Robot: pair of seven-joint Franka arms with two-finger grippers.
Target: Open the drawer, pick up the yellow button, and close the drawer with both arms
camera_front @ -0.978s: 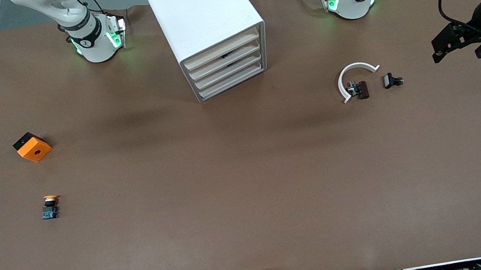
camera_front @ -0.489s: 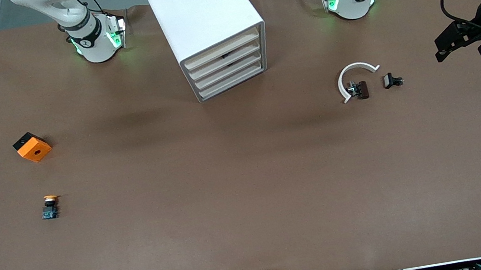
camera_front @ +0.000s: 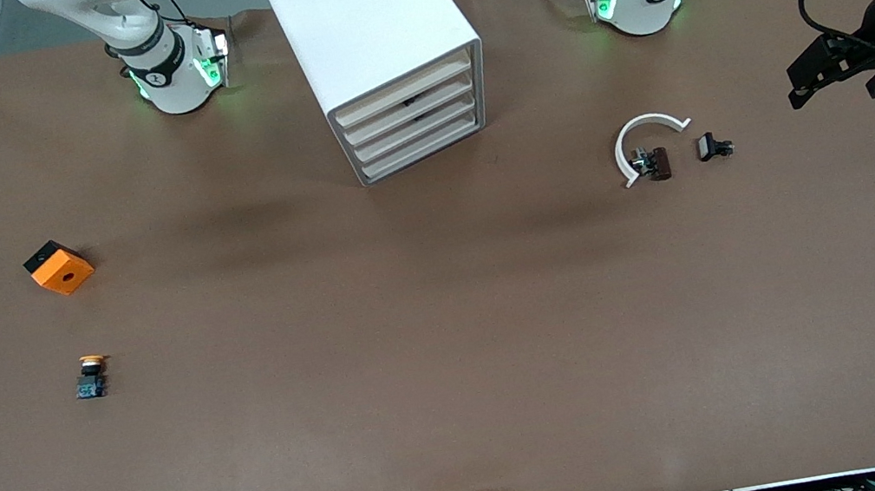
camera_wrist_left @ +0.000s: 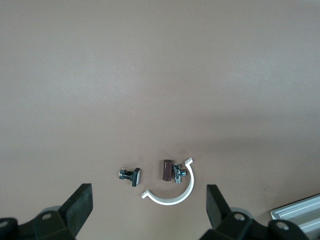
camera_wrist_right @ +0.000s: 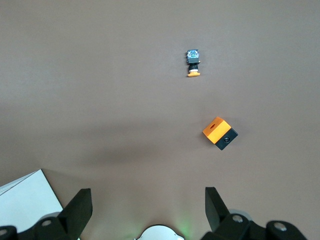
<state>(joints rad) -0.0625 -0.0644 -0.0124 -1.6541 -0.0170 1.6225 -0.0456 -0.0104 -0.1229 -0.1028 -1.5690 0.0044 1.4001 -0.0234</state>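
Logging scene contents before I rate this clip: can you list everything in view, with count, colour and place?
cabinet: one, white, between the two arm bases; four beige-fronted drawers, all shut.
button: one, orange-yellow cap, bluish base, on the table toward the right arm's end, nearest the front camera.
orange cube: one, orange and black, farther from the camera than the button.
curved clip: one, white, toward the left arm's end.
brown part: one, inside the clip's curve.
black part: one, beside the clip.
table: one, brown.
left gripper: black, open, over the table.
right gripper: black, open.
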